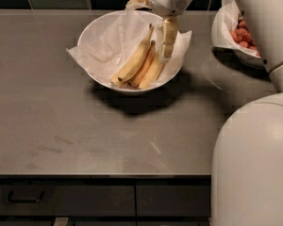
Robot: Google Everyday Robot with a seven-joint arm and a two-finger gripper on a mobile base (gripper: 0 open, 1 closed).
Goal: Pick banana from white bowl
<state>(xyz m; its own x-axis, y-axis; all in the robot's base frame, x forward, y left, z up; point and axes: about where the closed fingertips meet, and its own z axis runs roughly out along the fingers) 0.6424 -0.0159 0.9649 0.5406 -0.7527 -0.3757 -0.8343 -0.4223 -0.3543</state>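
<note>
Nearest, dark drawer fronts [85, 199] ran below the grey counter [61, 126], with the robot's white body [254, 164] at near right. Farther back, the white bowl [132, 89] stood on the counter, lined with crinkled paper [106, 46]. The banana [134, 60] lay in the bowl at the left of two slimmer bananas [153, 70], stem end toward the far side. The gripper [166, 54] hung pointing down above the bowl's right part, just right of the banana's stem end. It was spread open. At far right sat a bowl of strawberries [243, 34].
</note>
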